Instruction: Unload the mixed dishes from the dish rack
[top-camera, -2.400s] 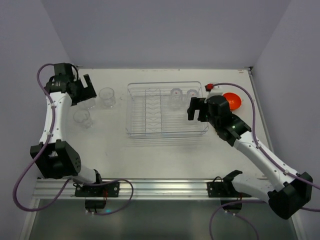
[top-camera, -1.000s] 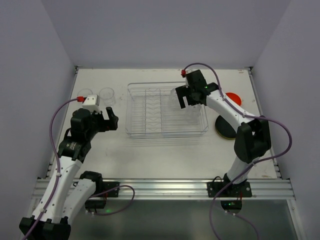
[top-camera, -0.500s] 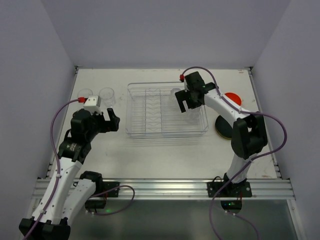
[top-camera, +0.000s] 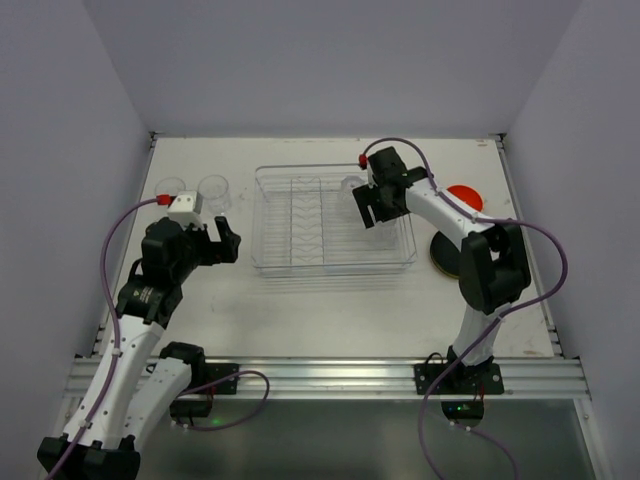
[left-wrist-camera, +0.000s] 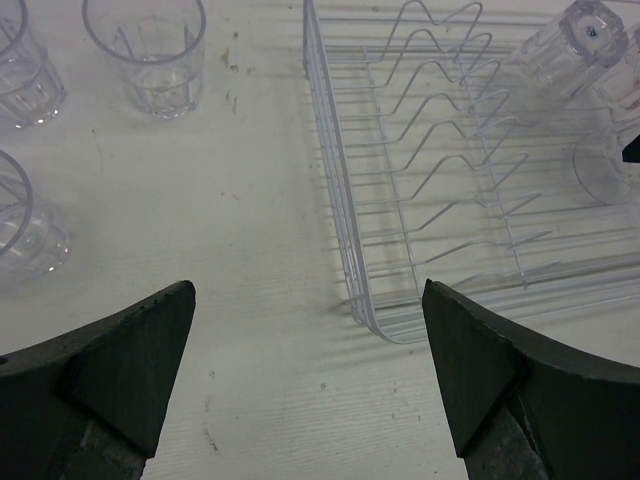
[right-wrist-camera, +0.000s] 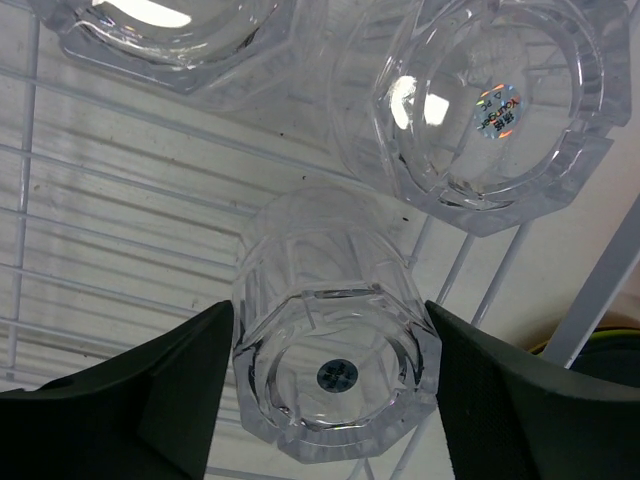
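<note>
I had the right gripper (right-wrist-camera: 325, 385) low in the right part of the dish rack (top-camera: 300, 262), its jaws spread either side of an upside-down clear cup (right-wrist-camera: 335, 375), close against it; I could not tell whether they pressed it. Two more upturned cups (right-wrist-camera: 490, 105) stood on the grid beyond. My left gripper (left-wrist-camera: 305, 375) hung wide open and empty over the table (left-wrist-camera: 250, 200), left of the rack, near three unloaded cups (left-wrist-camera: 145, 45).

Glossy clear plastic cups (right-wrist-camera: 335, 375) and ribbed rack (left-wrist-camera: 420, 210); matt speckled white table (left-wrist-camera: 250, 250).
</note>
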